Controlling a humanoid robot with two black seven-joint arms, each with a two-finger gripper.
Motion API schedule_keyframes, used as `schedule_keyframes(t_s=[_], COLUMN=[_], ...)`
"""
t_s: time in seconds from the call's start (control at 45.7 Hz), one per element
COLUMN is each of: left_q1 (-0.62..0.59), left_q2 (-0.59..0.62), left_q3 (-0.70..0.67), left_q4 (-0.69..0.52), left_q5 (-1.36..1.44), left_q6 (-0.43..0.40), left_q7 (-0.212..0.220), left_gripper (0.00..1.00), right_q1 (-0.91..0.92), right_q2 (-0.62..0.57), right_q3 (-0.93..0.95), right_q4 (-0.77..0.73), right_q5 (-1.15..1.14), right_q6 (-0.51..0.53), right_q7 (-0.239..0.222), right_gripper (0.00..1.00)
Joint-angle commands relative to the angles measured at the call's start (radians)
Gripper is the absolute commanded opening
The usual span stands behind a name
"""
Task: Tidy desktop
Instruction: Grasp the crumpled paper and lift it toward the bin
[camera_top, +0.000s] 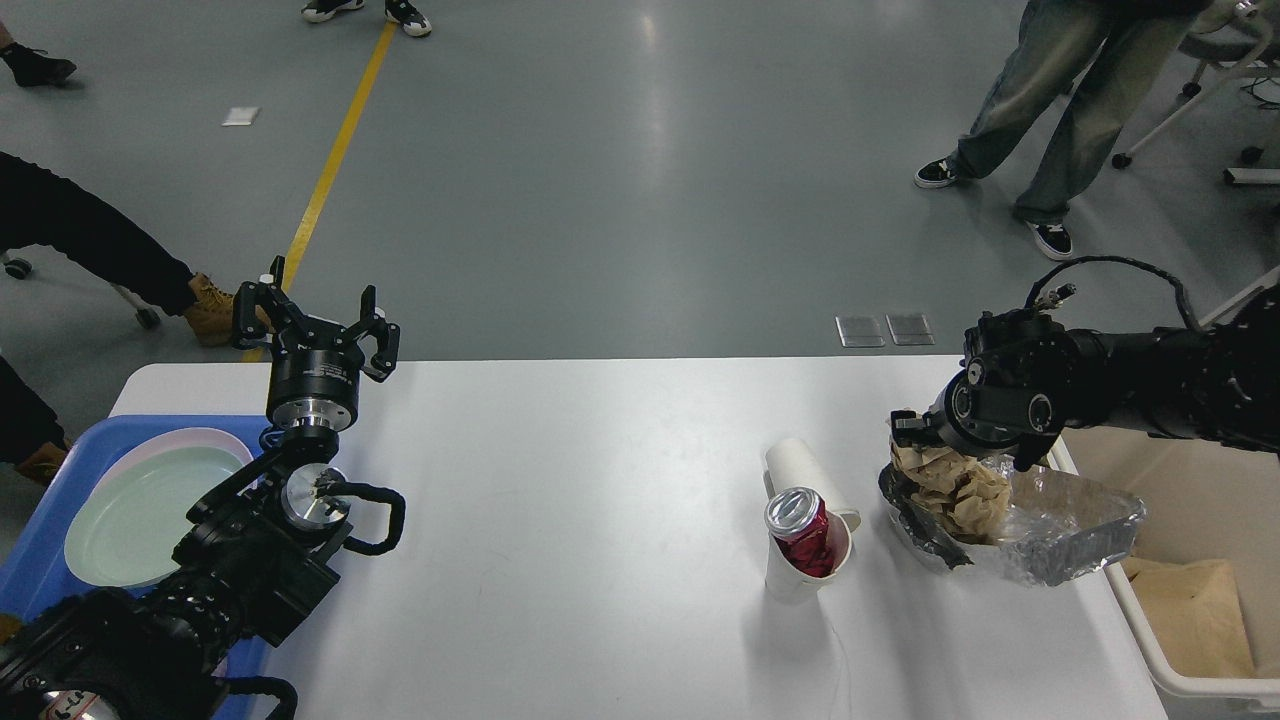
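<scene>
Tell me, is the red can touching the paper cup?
Touching. The head view shows the red can sitting inside the upright paper cup, leaning against its rim.

We're counting two paper cups (800, 470) (one lying, one upright w/ the can), one red can (803, 530), some crumpled brown paper, one foil tray (1065, 520), one blue tray (40, 570), one plate (140, 515), one beige bin (1200, 560).

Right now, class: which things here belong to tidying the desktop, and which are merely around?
Part of the job: desktop, crumpled brown paper, foil tray, red can, paper cups, beige bin.
Merely around: yellow floor line, bystanders' shoes.
</scene>
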Motion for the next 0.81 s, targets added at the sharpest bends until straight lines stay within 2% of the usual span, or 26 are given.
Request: schedule_keyframes(t_s=[0.0, 0.482, 0.788], left_q1=[0.000, 0.000, 0.000], left_q2=[0.000, 0.000, 0.000], left_q3=[0.000, 0.000, 0.000], left_q4=[0.000, 0.000, 0.000], left_q5=[0.000, 0.000, 0.000], left_q6=[0.000, 0.000, 0.000], left_q7=[0.000, 0.000, 0.000], left_gripper=[0.96, 0.96, 0.96], right_q1=[0.001, 0.062, 0.245], right_q2=[0.000, -0.017, -0.100], right_q3=[0.000, 0.018, 0.017], right_q4=[0.005, 0.013, 0.112], right_q5=[0.003, 0.008, 0.016], right_q6=[0.021, 0.144, 0.239], right_q7=[0.000, 0.000, 0.000], right_gripper=[0.00, 0.00, 0.00])
